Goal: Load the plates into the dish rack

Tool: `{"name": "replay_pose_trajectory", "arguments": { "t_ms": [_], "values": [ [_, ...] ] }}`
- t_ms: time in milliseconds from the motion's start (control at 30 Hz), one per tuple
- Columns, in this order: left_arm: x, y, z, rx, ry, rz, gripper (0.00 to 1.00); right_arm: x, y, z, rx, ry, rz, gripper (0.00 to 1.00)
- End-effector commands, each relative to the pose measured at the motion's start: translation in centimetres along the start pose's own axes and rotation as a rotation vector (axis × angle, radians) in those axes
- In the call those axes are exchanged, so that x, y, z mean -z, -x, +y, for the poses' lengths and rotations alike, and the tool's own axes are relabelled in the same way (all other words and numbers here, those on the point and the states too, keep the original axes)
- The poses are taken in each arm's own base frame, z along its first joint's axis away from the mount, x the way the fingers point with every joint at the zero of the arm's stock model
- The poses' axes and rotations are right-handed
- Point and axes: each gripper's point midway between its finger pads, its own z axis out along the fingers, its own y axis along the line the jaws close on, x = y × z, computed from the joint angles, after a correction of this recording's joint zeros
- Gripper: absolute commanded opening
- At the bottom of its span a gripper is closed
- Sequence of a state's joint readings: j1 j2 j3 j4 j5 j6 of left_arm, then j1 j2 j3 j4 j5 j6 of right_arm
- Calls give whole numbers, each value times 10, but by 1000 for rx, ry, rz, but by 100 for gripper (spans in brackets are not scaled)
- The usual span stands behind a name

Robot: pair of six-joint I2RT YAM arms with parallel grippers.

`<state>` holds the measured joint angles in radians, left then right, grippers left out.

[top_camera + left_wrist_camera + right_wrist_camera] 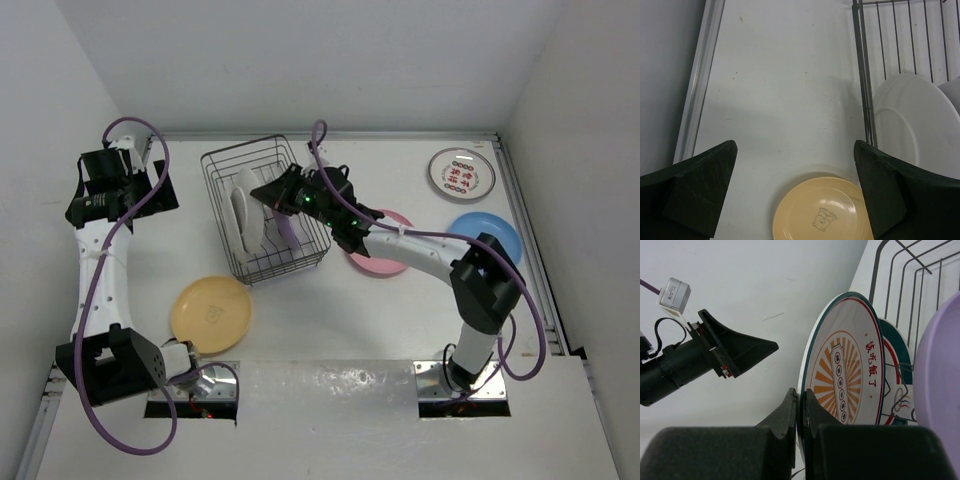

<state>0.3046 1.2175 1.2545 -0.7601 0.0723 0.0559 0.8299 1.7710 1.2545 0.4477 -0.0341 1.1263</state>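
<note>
Right gripper (800, 402) is in over the dish rack (220, 185), which sits at 10 o'clock on the table (330, 300). Its fingers are pinched tight on the rim of a printed plate (845, 375) that stands on edge among the wires. Just behind that one stands another printed plate (895, 390), and the purple plate (940, 385) is upright alongside. Left gripper (794, 145) hangs far out at 9 o'clock, fingers spread wide, holding nothing. Flat on the table: yellow plate (211, 313) at 8 o'clock, pink plate (380, 255) at 3 and partly under the right arm, blue plate (487, 232) beyond it, grey-rimmed plate (461, 173) at 2.
</note>
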Motion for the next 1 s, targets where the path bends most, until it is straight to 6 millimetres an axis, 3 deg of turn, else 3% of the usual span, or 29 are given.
{"name": "replay_pose_trajectory", "arguments": {
  "t_ms": [0,333,667,900,967],
  "values": [
    [0,9,5,5,13,-41,99,-1,30,62,-12,167,-86,0],
    [-1,7,5,3,14,-37,99,-21,-12,27,108,61,-5,0],
    [-3,5,6,4,17,-30,99,-24,-32,-16,337,-65,-2,0],
    [-3,5,6,4,17,-32,99,-36,-56,-28,396,-60,38,0],
    [-3,4,6,3,19,-29,99,-36,-55,-24,398,-40,31,10]
  ]
}}
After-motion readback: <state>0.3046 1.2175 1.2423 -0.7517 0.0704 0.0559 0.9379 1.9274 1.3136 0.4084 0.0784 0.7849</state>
